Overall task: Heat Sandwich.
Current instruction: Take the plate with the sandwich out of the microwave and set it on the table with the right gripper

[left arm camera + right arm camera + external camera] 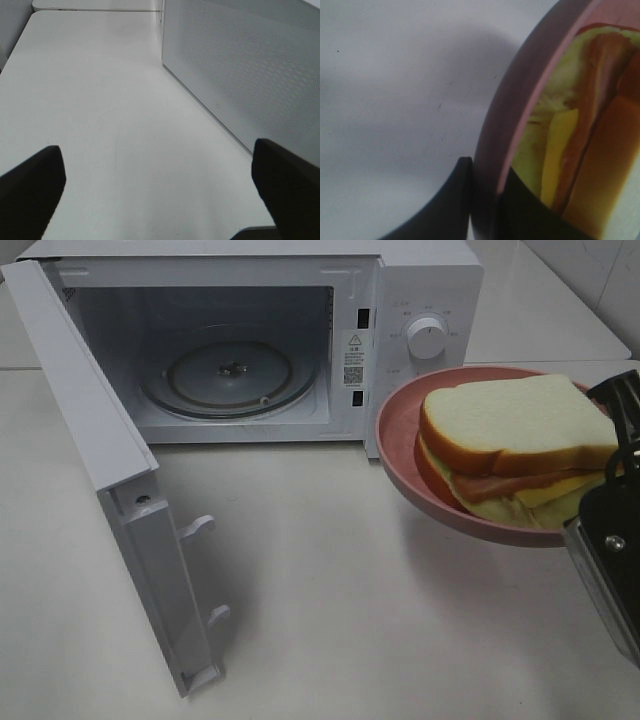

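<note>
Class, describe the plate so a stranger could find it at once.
Start at the open white microwave. To its right, the right gripper holds up the pink plate by its rim. It alone carries a sandwich.

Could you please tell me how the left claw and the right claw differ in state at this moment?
The left claw is open and holds nothing, its dark fingers spread wide above the white table beside the white microwave. The right claw is shut on the rim of the round pink plate that carries the white-bread sandwich, holding it raised off the table in front of the microwave's control panel. Both have dark fingers.
</note>
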`<state>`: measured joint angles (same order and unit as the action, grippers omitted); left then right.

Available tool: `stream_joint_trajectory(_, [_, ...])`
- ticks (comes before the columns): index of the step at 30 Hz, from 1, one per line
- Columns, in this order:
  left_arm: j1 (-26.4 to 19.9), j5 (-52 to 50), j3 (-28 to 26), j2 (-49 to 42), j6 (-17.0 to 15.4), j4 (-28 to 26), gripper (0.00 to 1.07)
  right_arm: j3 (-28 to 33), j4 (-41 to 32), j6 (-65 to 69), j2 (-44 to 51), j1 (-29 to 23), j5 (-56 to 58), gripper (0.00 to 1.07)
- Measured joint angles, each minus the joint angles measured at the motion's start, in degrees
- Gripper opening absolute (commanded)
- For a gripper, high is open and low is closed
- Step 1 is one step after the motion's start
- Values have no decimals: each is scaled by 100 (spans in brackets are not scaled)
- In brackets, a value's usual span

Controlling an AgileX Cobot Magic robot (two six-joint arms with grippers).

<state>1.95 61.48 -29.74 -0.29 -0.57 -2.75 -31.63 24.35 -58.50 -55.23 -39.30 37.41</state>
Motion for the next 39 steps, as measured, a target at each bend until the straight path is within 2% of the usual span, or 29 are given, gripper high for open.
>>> stream_joint_trajectory(6, [0,0,0,0,0,0,96,0,332,825,0,0,183,0])
stream_joint_trajectory(19, [0,0,0,0,0,0,96,0,1266,3592,11,0,1621,0])
stream_joint_trajectory(39, [0,0,0,0,0,0,96,0,1473,6268,11,0,2842,0])
